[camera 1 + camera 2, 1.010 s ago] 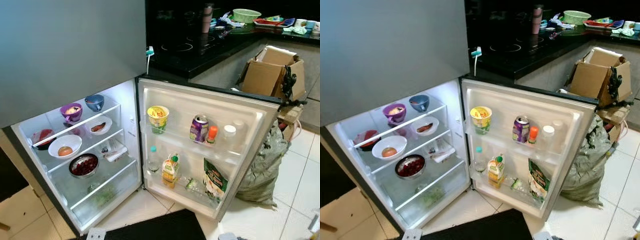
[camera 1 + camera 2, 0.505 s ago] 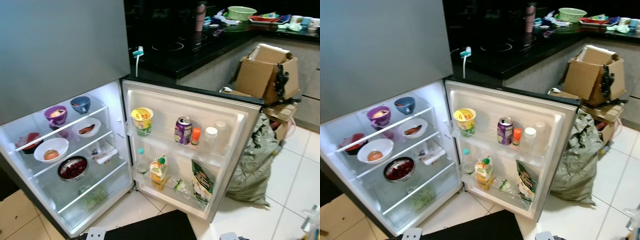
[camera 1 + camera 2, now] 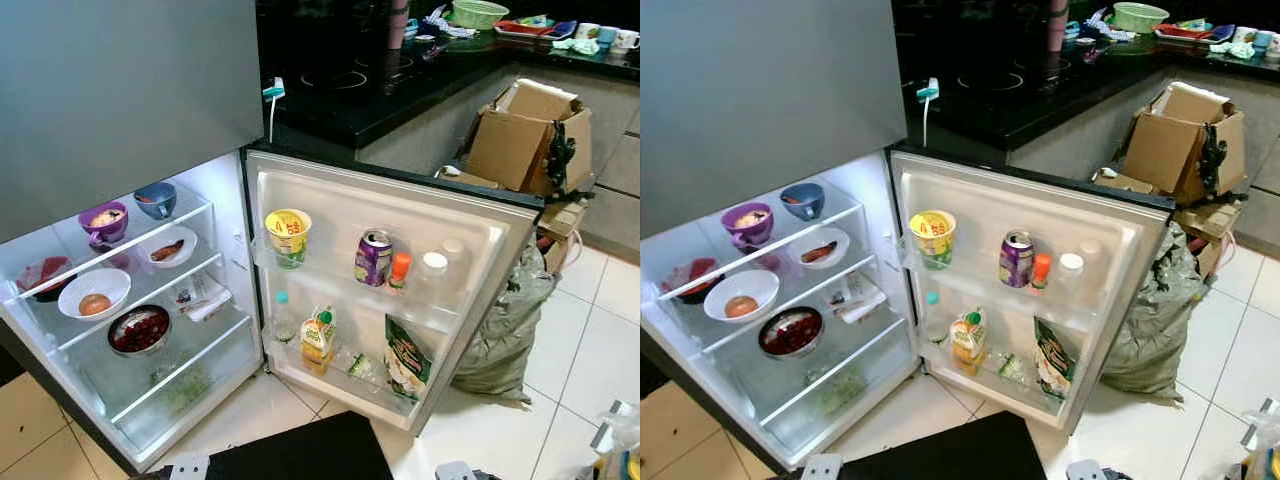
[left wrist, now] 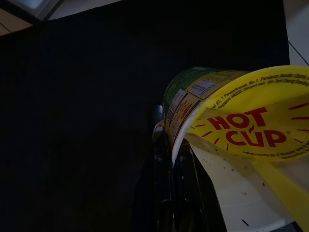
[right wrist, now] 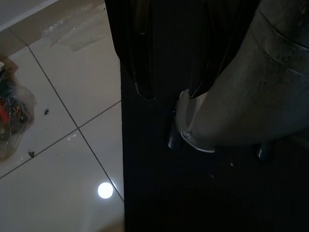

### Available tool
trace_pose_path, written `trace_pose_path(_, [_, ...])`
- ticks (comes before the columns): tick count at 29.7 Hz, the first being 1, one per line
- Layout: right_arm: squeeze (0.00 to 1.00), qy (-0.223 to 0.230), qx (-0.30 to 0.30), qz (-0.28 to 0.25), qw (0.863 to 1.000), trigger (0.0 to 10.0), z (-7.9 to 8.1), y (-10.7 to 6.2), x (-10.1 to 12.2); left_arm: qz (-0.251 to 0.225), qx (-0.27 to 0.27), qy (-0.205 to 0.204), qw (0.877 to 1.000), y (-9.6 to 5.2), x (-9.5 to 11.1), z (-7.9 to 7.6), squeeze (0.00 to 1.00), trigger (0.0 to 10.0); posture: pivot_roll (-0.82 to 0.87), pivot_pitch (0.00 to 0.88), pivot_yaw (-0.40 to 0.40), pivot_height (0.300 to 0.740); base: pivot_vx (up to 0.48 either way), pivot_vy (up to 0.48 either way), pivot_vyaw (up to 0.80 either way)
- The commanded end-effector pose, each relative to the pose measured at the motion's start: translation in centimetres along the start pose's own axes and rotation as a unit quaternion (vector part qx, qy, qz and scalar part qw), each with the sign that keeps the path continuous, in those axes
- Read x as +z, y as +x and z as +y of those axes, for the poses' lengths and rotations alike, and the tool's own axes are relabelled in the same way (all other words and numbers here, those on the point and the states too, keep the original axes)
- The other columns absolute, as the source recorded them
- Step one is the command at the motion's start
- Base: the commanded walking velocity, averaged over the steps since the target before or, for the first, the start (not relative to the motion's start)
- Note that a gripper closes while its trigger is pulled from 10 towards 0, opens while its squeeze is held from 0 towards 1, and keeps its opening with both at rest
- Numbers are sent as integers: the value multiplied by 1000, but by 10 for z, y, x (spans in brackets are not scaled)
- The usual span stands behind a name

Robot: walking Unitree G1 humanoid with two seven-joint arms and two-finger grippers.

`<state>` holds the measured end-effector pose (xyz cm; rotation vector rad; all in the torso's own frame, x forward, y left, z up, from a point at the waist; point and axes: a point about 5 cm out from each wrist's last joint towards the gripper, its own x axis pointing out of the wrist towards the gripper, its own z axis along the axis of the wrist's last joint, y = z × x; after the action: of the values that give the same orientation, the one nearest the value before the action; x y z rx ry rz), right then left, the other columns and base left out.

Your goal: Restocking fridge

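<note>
One yellow noodle cup [image 4: 227, 121] sits clamped in the left gripper [image 4: 169, 193] above a black mat [image 3: 300, 455] before the open fridge [image 3: 330, 200], while the right gripper [image 5: 169, 92] hangs parted, holding nothing.

**Right gripper** [image 5: 171, 94]: two long black fingers [image 5: 140, 53], smooth and flat-sided, tapering to blunt angled tips, with a clear gap between them.

**Matte grey cylindrical limb section** [image 5: 260, 82], beside those fingers: plain metal-look shell with two thin seams ringing it, ending in a white round cap [image 5: 189, 131]. Which limb it belongs to cannot be told.

**Left gripper** [image 4: 161, 130]: black fingers [image 4: 161, 193] in deep shade, showing narrow ribbed or slotted edges and closed against a yellow-and-green paper noodle cup [image 4: 231, 121] that hides only their tips.

**Pale grey blocky part** [image 3: 188, 467], at seven o'clock on the head view's edge: small dark holes on its face.

**Second pale grey blocky part** [image 3: 452, 470], at five o'clock: cropped, detail unclear.
</note>
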<state>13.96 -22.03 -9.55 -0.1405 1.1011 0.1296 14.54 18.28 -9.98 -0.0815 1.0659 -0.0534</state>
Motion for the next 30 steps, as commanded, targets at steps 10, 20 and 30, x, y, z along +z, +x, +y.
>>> trace_pose_path(10, [0, 4, -1, 7, 1000, 10000, 1, 0, -4, 2, 4, 10, 1000, -1, 0, 6, 0, 10000, -47, 0, 17, 740, 257, 0, 0])
trace_pose_path(20, [0, 3, 1, 7, 1000, 10000, 1, 0, -4, 3, 1, 9, 1000, -1, -2, 3, 0, 10000, -49, 0, 14, 740, 268, 0, 0])
trace_pose_path(30, [0, 4, 0, 8, 1000, 10000, 1, 0, -5, 2, 0, 11, 1000, -1, -1, 2, 0, 10000, -49, 0, 13, 740, 273, 0, 0])
